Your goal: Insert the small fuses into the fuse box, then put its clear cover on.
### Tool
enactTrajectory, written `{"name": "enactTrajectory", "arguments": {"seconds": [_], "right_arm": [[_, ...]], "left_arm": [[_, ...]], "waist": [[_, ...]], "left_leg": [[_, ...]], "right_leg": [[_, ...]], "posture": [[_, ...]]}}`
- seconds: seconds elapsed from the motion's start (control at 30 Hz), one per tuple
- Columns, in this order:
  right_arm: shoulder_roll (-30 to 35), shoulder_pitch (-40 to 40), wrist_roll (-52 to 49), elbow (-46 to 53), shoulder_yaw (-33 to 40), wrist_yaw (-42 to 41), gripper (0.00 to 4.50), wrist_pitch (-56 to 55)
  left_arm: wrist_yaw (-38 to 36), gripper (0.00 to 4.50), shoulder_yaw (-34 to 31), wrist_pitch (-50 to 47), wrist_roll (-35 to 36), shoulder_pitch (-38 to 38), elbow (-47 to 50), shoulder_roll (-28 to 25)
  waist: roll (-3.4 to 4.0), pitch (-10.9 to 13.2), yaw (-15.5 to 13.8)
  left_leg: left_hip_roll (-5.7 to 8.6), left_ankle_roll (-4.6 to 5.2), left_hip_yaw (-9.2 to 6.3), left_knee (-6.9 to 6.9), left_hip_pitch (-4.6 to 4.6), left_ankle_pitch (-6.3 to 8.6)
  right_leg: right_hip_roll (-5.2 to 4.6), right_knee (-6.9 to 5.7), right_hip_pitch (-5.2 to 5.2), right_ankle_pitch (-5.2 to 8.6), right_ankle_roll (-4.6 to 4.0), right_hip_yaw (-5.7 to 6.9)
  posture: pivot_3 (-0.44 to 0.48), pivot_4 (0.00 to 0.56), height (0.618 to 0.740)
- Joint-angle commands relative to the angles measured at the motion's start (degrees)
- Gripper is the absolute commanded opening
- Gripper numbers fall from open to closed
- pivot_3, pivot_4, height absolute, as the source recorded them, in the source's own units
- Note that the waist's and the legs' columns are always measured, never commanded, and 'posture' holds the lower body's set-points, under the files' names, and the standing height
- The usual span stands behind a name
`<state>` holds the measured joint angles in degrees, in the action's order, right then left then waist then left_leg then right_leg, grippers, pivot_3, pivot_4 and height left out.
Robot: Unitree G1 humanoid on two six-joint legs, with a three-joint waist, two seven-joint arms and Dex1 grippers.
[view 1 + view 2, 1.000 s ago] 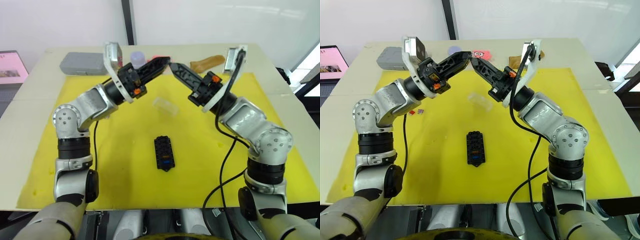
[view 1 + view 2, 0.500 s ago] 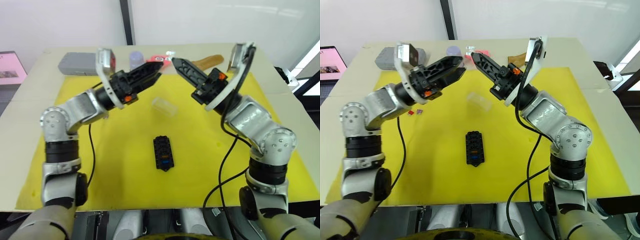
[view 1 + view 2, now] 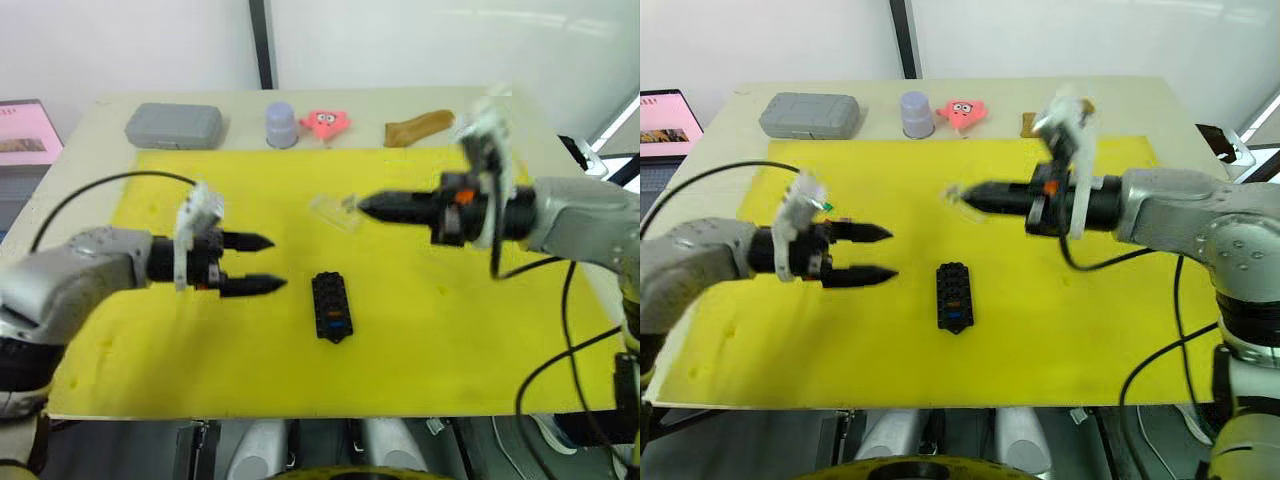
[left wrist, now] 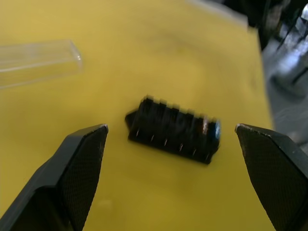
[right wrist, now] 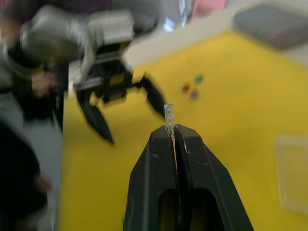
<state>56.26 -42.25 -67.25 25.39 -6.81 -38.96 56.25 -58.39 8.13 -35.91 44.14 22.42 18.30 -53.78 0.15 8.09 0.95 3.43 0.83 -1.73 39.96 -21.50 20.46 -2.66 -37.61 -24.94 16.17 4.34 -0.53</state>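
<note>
A: What are the 2 tools doing?

B: The left tool hangs low over the yellow mat, its 2 fingers spread wide and empty, pointing at the fuse box. The right tool is pinched tight on a tiny pale fuse that sticks out past its tips.

A: Where do the task's things lie?

B: The fuse box lies near the middle of the mat, between the 2 tools, with a blue and an orange fuse seated near one end. The clear cover lies on the mat beyond it, just beside the right tool's tips. 3 loose fuses, red, green and purple, lie together on the mat behind the left tool.

A: Any writing to read?

B: None legible.

A: And the surroundings?

B: The mat covers a pale desk. Along the far edge sit a grey case, a lilac cup, a pink star toy and a brown piece. White walls stand behind.
</note>
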Motion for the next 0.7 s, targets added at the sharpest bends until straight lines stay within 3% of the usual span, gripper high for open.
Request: {"name": "enactTrajectory", "arguments": {"seconds": [0.03, 0.3, 0.7], "right_arm": [[1.7, -2.3, 13.6, 2.6, -6.8, -10.5, 0.0, -5.9], [0.2, -3.4, 35.9, 3.4, -20.1, -19.1, 0.0, -12.9], [-5.1, -3.4, 42.0, 6.7, -22.6, -20.8, 0.0, -6.2]], "left_arm": [[-3.9, 4.46, 3.2, 9.2, -9.7, -0.3, 2.4, 0.9], [-1.4, 4.46, 10.1, 18.9, -25.1, -0.7, 0.5, 8.6], [-1.3, 4.46, 9.7, 17.7, -27.0, -4.2, 2.6, 11.9]], "waist": [[-0.04, 0.0, -0.3], [-0.06, 0.0, -0.9], [-0.06, 0.0, -0.5]], "left_leg": [[0.0, 0.02, 0.0, 0.03, -0.04, 0.01], [0.03, 0.19, 0.0, 0.09, -0.19, 0.11], [0.03, 0.16, 0.0, 0.14, -0.24, 0.09]], "right_leg": [[0.0, 0.01, -0.01, 0.0, 0.0, 0.0], [-0.05, 0.13, -0.07, -0.01, 0.01, 0.01], [-0.04, 0.02, -0.15, -0.01, 0.02, 0.02]], "posture": [[0.0, 0.15, 0.74], [0.0, 0.15, 0.74], [0.0, 0.15, 0.74]]}}
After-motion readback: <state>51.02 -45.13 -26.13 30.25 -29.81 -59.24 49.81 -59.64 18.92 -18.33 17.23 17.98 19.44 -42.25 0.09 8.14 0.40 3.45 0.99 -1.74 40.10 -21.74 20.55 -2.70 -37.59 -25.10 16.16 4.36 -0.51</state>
